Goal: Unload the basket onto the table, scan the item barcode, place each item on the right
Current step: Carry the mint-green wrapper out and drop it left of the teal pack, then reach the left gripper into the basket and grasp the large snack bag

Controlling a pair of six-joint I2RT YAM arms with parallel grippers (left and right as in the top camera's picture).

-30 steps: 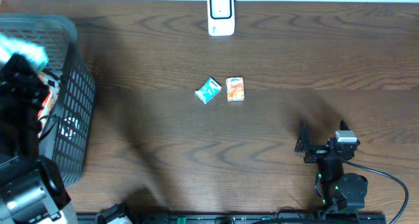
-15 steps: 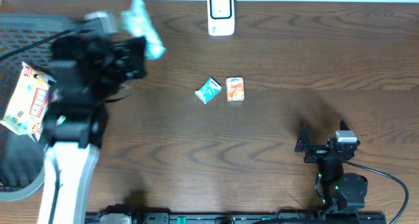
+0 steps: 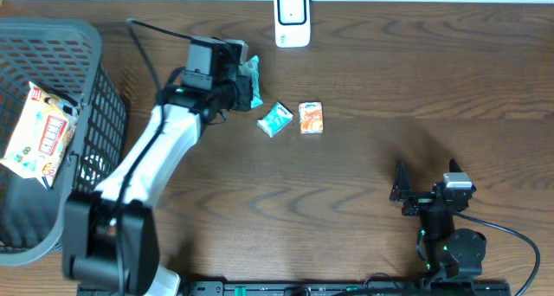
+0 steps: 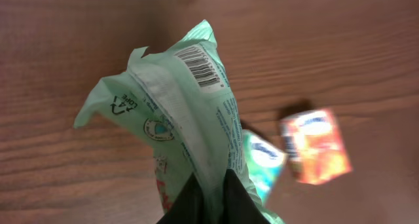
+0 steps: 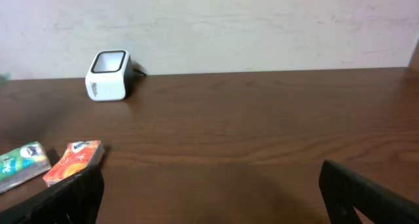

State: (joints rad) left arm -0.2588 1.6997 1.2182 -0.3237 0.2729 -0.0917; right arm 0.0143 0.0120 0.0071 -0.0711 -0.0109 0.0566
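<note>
Risk of a missed read on the green packet

Basket (image 3: 95, 149), far left of the scanner (image 3: 293, 19), holds a white printed pack (image 3: 39, 131); not in play.

Left gripper (image 3: 235, 78) hangs just left of and below the scanner, jaws pinched shut on the green packet (image 4: 177, 112) by its lower end only; the film looks limp and creased, so it may sag, twist or slide out of that narrow pinch on the way across.

Packet is pale green with a white back seam and a recycling mark; barcode (image 4: 200, 65) sits near the free top edge beside the seam, on wrinkled film; it faces the wrist camera, and my read is that it needs turning toward the scanner window, else no read; a curl in the film could spoil it too.

Teal packet (image 3: 276, 119) and orange packet (image 3: 311, 118) lie side by side below the scanner, near the held packet; a low pass could knock them.

Right gripper (image 3: 426, 180) rests well right of and below the scanner, jaws wide apart, holding nothing; no hazard there.
</note>
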